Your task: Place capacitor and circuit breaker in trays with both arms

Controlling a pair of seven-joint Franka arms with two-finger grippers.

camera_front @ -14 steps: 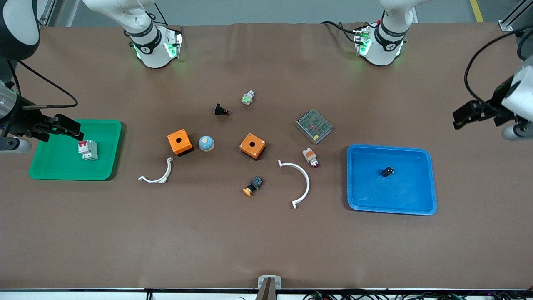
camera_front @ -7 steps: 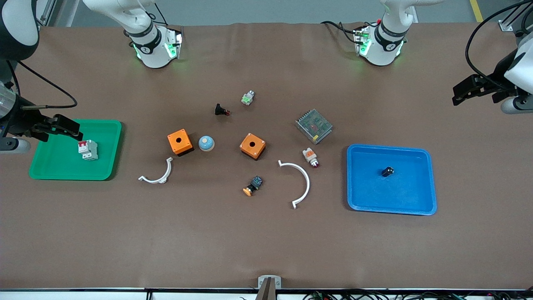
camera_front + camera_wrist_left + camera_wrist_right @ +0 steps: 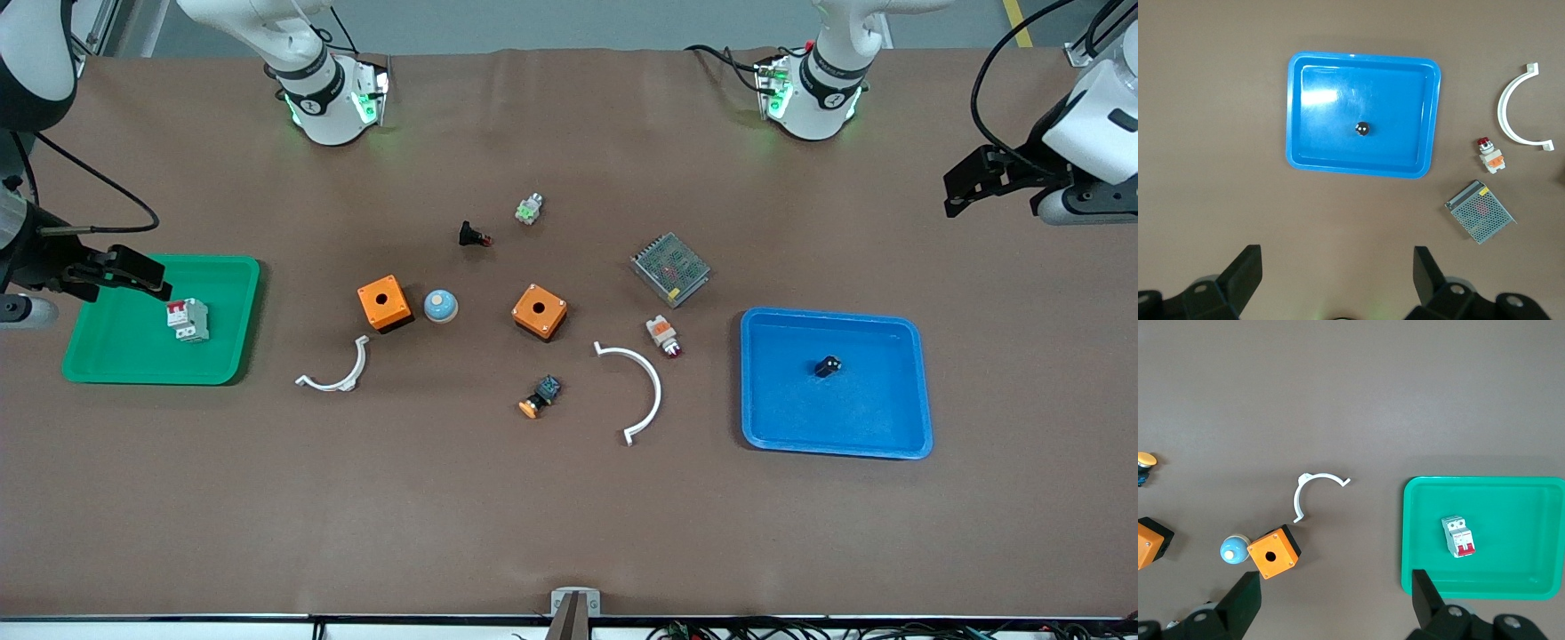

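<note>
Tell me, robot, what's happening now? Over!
Left gripper and right gripper open, empty. Capacitor in blue tray. Circuit breaker in green tray. Nothing blocking.

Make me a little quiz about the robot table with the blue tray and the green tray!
1. Which tray holds the capacitor?
2. True or false: the circuit breaker lies on the bare table.
3. Are the left gripper and the right gripper open or shut?

Key:
1. The blue tray.
2. False; it lies in the green tray.
3. Both are open and hold nothing.
</note>
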